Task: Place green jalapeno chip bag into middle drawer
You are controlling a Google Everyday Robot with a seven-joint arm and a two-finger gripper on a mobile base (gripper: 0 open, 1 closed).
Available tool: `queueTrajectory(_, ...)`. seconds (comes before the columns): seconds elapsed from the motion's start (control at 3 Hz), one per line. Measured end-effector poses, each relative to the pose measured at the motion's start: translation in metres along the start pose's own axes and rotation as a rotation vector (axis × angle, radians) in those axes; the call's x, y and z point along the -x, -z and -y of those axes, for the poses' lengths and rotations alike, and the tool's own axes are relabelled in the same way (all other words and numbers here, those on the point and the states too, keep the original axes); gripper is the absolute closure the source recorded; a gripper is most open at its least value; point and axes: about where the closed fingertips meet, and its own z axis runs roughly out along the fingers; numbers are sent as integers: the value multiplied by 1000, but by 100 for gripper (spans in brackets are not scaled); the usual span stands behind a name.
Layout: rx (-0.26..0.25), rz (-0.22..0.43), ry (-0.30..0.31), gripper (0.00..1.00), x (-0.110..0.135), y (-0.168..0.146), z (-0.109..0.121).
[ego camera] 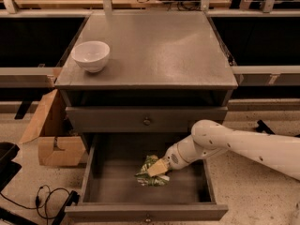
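Note:
The green jalapeno chip bag (151,181) lies crumpled on the floor of the middle drawer (117,211), near its centre. That drawer is pulled wide open at the bottom of the grey cabinet (159,46). My gripper (157,168) reaches in from the right on a white arm (243,146), and its tan tip sits right on top of the bag, hiding part of it.
The shallower knobbed drawer front (147,121) above is closed. A white bowl (91,55) stands on the cabinet top at the left. An open cardboard box (51,135) and black cables (47,196) are on the floor at the left.

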Motion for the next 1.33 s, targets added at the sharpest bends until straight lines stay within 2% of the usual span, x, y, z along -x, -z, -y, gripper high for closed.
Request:
queueTrajectory(0.67, 0, 0, 0, 13, 0, 0, 0)
queueTrajectory(1.0, 0, 0, 0, 0, 0, 0, 0)
queueTrajectory(1.33, 1, -2, 4, 0, 0, 2, -2)
